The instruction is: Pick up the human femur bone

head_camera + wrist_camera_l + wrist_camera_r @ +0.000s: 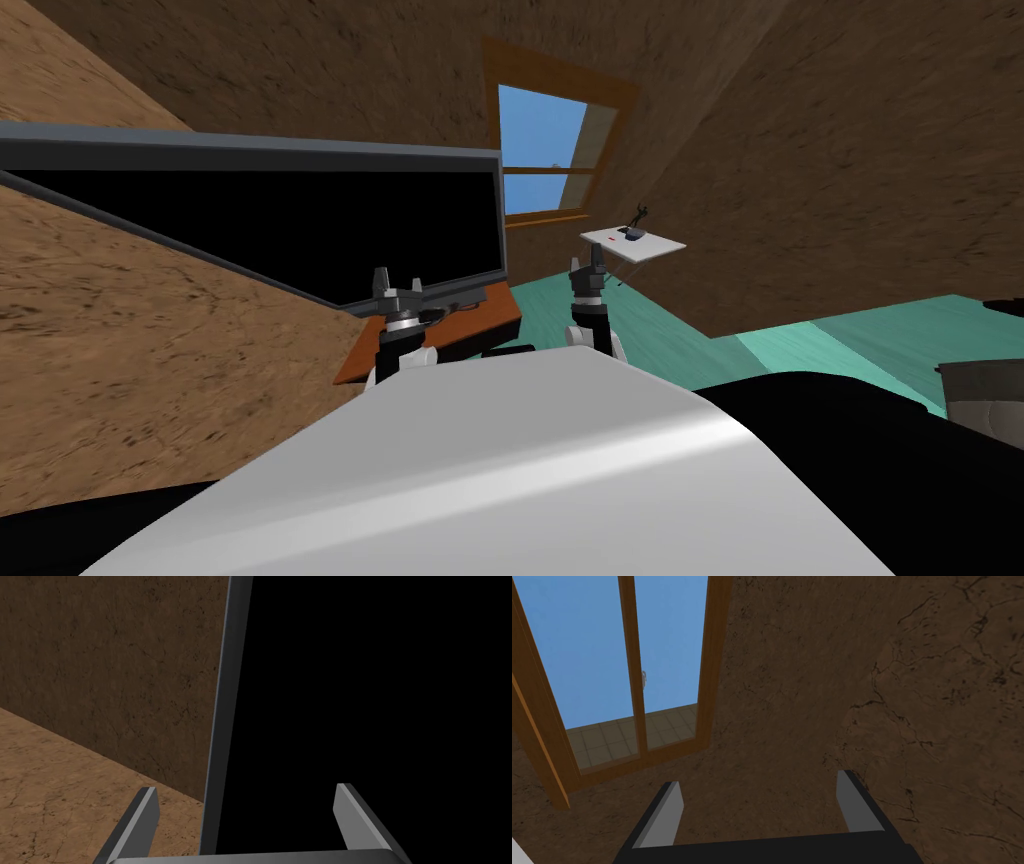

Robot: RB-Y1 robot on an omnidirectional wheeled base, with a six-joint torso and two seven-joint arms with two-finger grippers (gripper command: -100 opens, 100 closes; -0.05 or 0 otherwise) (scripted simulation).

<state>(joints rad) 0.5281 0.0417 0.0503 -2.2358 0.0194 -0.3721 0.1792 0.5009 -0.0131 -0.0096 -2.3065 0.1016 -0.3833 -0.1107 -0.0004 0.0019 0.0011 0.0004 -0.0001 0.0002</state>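
A small white table [655, 246] stands far ahead by the brown wall, below the window. On it lie a dark grey object [630, 234] and a tiny red mark [609, 239]; they are too small to name. My left gripper [398, 283] is raised in front of the big black screen, and its fingers [144, 811] stand open around nothing. My right gripper [590, 262] is raised toward the white table, well short of it. It faces the wall beside the window, and its fingers [668, 811] are also open with nothing between them.
A large black screen [300, 220] in a grey frame [225, 701] sits on an orange-brown stand [497, 322] close at front left. A wood-framed window [545, 150] is in the far wall. Teal floor [850, 340] stretches right, where a grey object [985, 400] sits at the edge.
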